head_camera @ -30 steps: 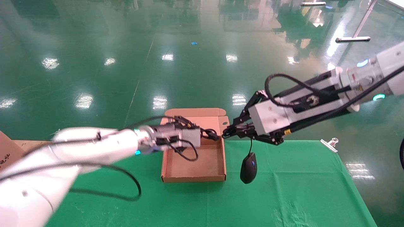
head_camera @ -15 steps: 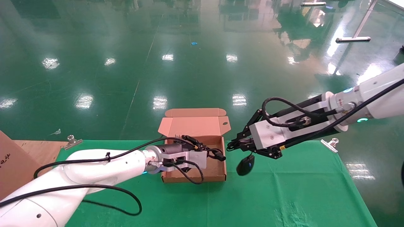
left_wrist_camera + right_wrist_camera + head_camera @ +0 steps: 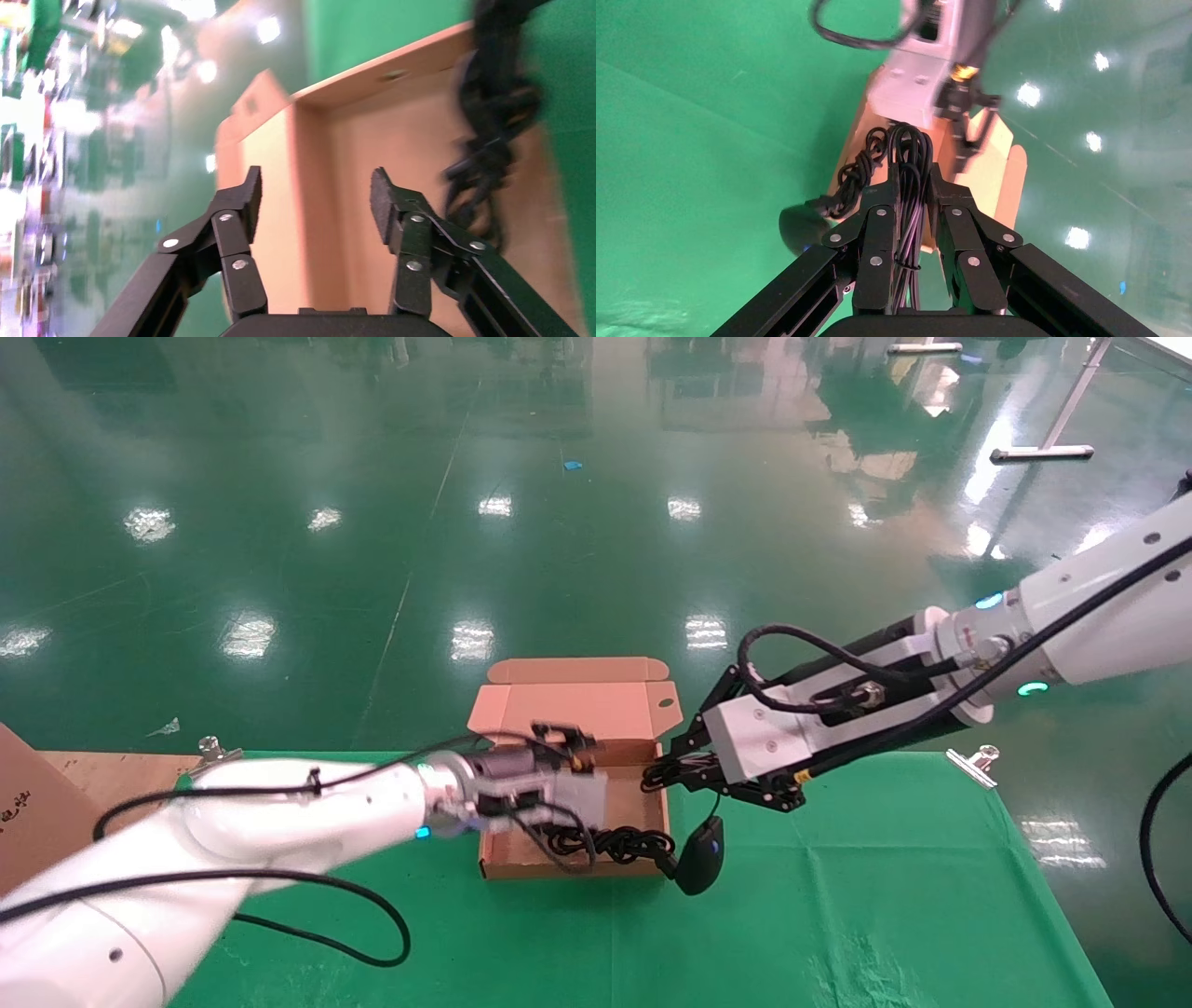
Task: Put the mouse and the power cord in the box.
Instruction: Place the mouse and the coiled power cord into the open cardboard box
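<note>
The brown box [image 3: 577, 706] stands open on the green cloth with its lid tilted back. The power cord [image 3: 610, 843] lies bundled inside along the front wall, also visible in the left wrist view [image 3: 492, 119]. My left gripper [image 3: 315, 193] hovers open over the box floor [image 3: 351, 147], holding nothing. My right gripper [image 3: 654, 775] is over the box's right wall, shut on the mouse's bundled thin cable [image 3: 909, 182]. The black mouse [image 3: 700, 852] hangs from that cable just outside the box's front right corner, low over the cloth.
The green cloth [image 3: 838, 896] covers the table. Metal clips sit at its back right [image 3: 971, 761] and back left [image 3: 212, 750]. A cardboard piece [image 3: 23, 794] stands at the far left. Beyond the table's back edge is shiny green floor.
My left gripper has let go of the power cord, which now lies in the box, and has drawn back a little. My right gripper has come down a little, carrying the hanging mouse.
</note>
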`<state>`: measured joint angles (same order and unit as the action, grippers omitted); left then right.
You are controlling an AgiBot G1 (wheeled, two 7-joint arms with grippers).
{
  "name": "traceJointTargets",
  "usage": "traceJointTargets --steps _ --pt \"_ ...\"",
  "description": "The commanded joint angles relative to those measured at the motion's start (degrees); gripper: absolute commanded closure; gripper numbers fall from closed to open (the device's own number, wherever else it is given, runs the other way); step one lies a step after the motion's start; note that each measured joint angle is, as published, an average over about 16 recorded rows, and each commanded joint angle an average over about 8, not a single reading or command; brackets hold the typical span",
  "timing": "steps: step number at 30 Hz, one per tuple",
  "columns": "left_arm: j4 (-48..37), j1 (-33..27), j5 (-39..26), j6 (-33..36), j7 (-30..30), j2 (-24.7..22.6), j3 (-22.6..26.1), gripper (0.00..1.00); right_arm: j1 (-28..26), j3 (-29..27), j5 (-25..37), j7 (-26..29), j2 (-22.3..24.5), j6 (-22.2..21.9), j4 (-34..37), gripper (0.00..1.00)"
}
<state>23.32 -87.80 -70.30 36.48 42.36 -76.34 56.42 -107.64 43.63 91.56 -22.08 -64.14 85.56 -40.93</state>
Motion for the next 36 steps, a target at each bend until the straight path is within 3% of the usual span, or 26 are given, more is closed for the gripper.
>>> traceJointTargets --steps 1,9,18,24,30,32,36 --pt "-0.4 -0.7 1.4 -0.2 0.3 0.0 0.0 0.0 -0.3 0.1 0.0 0.4 -0.4 0.2 -0.3 1.0" --pt "4.6 -1.4 9.7 11.9 3.2 11.7 -5.3 0.0 -3.0 1.5 2.7 0.9 -7.6 -3.5 2.9 1.0" --pt "24.8 3.0 13.1 15.8 -2.8 31.2 -7.7 0.0 -1.8 7.2 4.0 -0.2 -14.4 -11.6 6.0 1.0" --pt "39.9 8.2 13.5 10.0 -8.8 41.1 -8.4 0.0 2.6 15.0 2.3 1.6 -14.8 -23.5 2.1 1.0" --pt "48.4 11.8 13.1 3.4 -12.6 45.1 -8.2 0.0 6.9 22.6 1.7 2.6 -14.8 -37.6 -0.3 0.98" --pt "49.9 12.3 12.7 2.1 -13.5 45.6 -8.0 0.0 7.7 24.9 1.8 2.7 -14.8 -40.8 -0.4 0.85" --pt "51.9 12.8 12.1 0.6 -14.8 46.6 -7.7 0.0 8.6 28.5 2.0 2.7 -14.8 -45.0 -0.2 0.35"
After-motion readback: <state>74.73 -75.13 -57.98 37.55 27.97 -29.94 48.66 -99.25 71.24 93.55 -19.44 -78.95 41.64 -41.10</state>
